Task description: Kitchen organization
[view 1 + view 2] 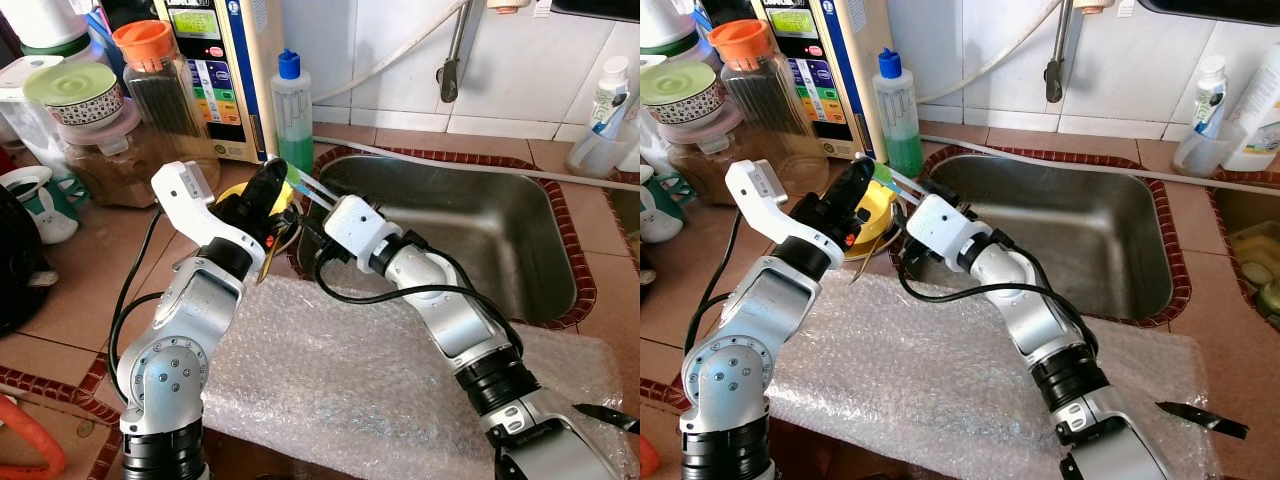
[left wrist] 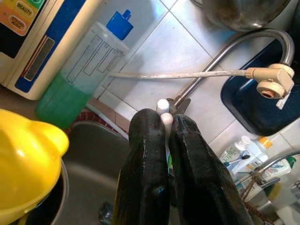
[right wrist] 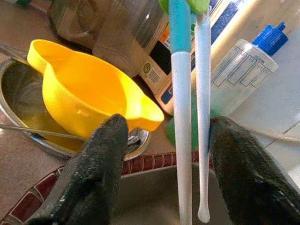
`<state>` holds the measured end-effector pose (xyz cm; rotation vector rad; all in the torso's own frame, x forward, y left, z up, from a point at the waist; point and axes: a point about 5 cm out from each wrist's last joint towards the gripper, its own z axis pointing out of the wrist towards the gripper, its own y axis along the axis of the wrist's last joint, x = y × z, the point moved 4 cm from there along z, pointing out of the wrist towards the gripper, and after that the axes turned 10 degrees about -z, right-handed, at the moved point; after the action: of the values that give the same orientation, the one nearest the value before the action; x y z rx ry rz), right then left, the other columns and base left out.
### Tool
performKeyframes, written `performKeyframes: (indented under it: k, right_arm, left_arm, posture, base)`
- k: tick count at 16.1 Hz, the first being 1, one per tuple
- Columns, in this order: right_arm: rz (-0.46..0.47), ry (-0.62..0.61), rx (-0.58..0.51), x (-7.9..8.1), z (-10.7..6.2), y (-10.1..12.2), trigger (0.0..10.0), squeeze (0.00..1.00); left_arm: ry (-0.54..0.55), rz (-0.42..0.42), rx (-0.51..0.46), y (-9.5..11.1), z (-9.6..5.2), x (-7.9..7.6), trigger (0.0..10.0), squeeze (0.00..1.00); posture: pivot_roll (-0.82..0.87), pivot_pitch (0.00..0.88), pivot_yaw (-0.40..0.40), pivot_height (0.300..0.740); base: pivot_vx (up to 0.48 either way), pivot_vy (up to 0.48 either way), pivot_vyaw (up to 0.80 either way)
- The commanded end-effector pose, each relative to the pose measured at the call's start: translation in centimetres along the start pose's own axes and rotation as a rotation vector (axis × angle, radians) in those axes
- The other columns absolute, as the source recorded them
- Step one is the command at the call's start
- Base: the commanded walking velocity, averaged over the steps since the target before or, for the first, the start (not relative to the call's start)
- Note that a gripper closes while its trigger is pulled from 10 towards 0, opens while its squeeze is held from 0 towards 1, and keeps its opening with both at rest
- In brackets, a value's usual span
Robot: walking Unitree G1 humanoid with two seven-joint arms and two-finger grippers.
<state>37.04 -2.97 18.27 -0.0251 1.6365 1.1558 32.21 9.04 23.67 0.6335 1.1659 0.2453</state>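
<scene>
Terracotta tile surface beside the sink: the left gripper has its jaws closed on two thin sticks, which cross between the right gripper's spread jaws. They look light, stiff and slippery, best pinched mid-shaft. Far left, a white appliance reads "BEAUTY".

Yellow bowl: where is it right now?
In the left eye view the yellow bowl sits in a metal dish on the counter, at the sink's left rim, before the green soap bottle.
</scene>
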Motion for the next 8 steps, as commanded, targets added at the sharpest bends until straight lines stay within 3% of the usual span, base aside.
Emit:
performKeyframes:
  k: [1, 2, 3, 5, 7, 8]
  right_arm:
    - [-0.023, 0.025, 0.004, 0.6, 0.2, 0.0, 6.9, 0.00]
    - [-0.063, 0.018, 0.016, 0.4, 0.2, -0.3, 6.5, 0.00]
    - [-0.044, -0.003, 0.033, 0.1, 0.2, -0.5, 0.0, 0.00]
    - [-0.054, -0.028, 0.071, -0.2, 0.1, -1.3, 0.0, 0.00]
    - [-0.086, -0.048, 0.083, -0.7, 0.1, -1.5, 0.0, 0.00]
    - [-0.085, -0.051, 0.085, -0.8, 0.1, -1.6, 0.0, 0.00]
  left_arm:
    - [-0.034, 0.013, 0.017, -0.3, -0.1, -0.8, 1.8, 0.00]
    - [-0.030, 0.025, 0.025, -0.4, -0.2, -0.8, 2.3, 0.00]
    - [-0.021, 0.025, 0.030, -0.6, -0.3, -0.6, 3.7, 0.00]
    - [-0.021, 0.028, 0.043, -0.9, -0.4, -0.6, 4.3, 0.00]
    - [-0.019, 0.034, 0.051, -0.9, -0.5, -0.6, 6.6, 0.00]
    - [-0.018, 0.035, 0.056, -1.0, -0.5, -0.6, 8.3, 0.00]
  posture:
    - [-0.19, 0.108, 0.097, 0.740]
    - [-0.19, 0.108, 0.097, 0.740]
    - [-0.19, 0.111, 0.099, 0.740]
    - [-0.19, 0.111, 0.099, 0.740]
    - [-0.19, 0.113, 0.099, 0.740]
    - [-0.19, 0.113, 0.099, 0.740]
  base:
    - [0.000, 0.000, 0.00]
    - [0.000, 0.000, 0.00]
    - [0.000, 0.000, 0.00]
    - [0.000, 0.000, 0.00]
    - [0.000, 0.000, 0.00]
    - [0.000, 0.000, 0.00]
